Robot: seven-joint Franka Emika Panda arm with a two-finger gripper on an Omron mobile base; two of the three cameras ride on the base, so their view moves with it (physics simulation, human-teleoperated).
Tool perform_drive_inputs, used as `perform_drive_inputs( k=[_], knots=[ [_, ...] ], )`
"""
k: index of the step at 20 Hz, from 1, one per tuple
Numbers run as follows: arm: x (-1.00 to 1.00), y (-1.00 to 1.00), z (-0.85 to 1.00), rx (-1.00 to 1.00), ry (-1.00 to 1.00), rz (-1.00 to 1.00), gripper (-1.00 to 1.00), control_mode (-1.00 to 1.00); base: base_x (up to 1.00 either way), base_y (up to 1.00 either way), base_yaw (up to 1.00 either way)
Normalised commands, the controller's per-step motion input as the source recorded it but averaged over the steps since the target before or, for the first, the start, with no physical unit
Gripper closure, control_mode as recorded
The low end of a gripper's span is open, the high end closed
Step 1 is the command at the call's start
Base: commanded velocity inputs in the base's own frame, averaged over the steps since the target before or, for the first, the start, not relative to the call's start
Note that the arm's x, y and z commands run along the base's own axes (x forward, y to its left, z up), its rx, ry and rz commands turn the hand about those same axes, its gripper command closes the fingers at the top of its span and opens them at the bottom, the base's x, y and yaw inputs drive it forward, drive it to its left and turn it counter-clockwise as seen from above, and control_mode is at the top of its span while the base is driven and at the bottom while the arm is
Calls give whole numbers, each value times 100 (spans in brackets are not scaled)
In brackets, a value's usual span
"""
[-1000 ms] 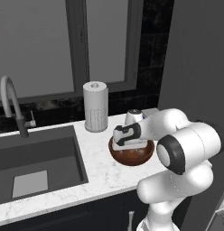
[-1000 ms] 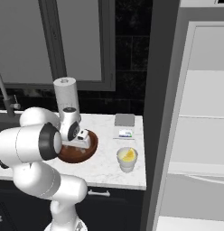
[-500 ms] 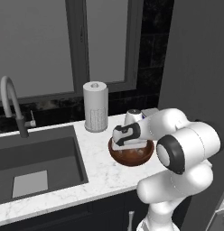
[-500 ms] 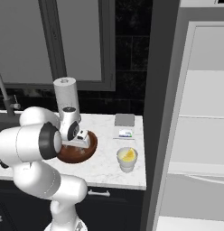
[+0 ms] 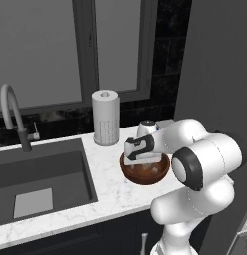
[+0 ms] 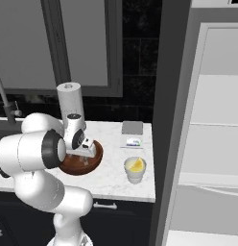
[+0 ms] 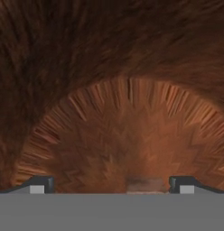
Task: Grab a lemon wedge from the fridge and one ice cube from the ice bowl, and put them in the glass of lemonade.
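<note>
We see the hand (image 5: pixel 144 160) lowered into the ice bowl (image 5: pixel 145 172), its two fingertips (image 7: pixel 38 184) spread wide apart with nothing between them. In the hand view the bowl's reddish-brown inner wall fills the frame, and a small pale patch sits low in the middle between the tips; we cannot tell whether that is an ice cube. From the left base view a few pale lumps show inside the bowl beside the hand. The bowl stands on the marble table (image 5: pixel 110 189), just in front of the white paper-towel roll (image 5: pixel 105 117) and to the right of the sunken sink (image 5: pixel 41 177) with its curved faucet (image 5: pixel 13 112). In the right base view the glass of lemonade (image 6: pixel 135 169) stands on the table near the bowl, toward the fridge (image 6: pixel 214 139), and a lemon wedge (image 6: pixel 136 165) lies in the glass at the surface of the drink. The fridge stands open, its white shelves showing. Behind the glass, a small grey box (image 6: pixel 132 128) and a white card (image 6: pixel 133 142) lie by the wall.
</note>
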Motion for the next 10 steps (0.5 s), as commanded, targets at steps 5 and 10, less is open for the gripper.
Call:
perform_drive_inputs(
  k=[5,10],
  knots=[
    [0,0,0,0,0,0,100,-100,0,0,0],
    [0,0,0,0,0,0,100,-100,0,0,0]
  ],
)
